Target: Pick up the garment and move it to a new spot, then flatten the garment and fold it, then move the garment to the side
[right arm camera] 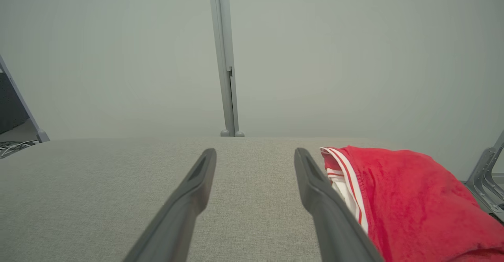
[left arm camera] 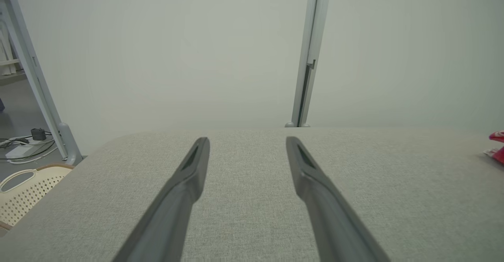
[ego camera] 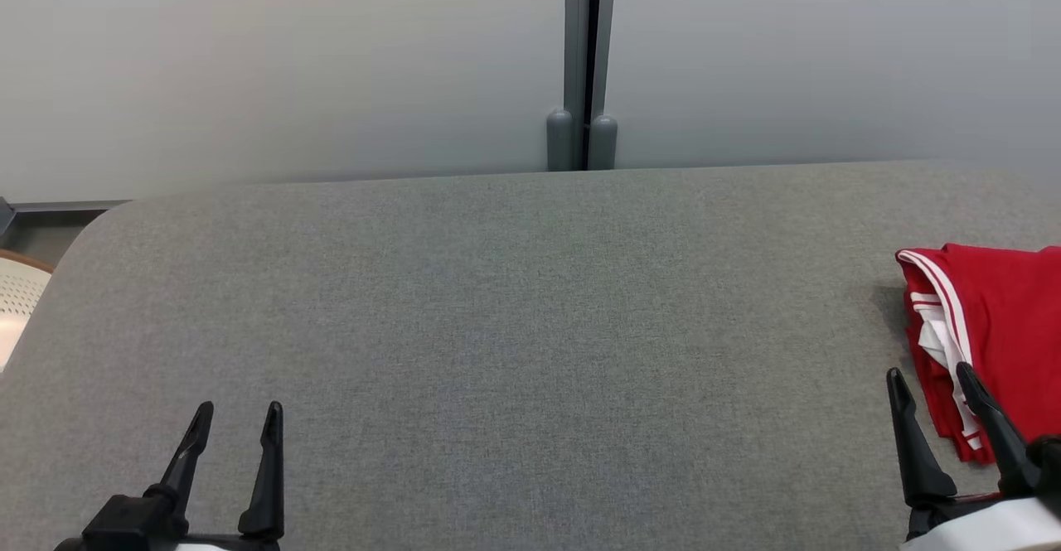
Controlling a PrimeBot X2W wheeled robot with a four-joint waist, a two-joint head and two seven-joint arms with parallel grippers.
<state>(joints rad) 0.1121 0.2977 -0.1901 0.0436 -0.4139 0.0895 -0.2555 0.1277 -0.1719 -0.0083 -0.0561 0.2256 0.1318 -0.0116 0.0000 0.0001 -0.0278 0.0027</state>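
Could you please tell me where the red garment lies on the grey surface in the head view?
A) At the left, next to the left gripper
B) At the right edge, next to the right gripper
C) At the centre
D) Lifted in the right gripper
B: the red garment lies folded on the grey surface at its right side, beside the open right gripper, which is not gripping it.

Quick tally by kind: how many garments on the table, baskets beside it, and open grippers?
Red garment: 1
Cream basket: 1
Open grippers: 2 (left gripper, right gripper)
Total: 4
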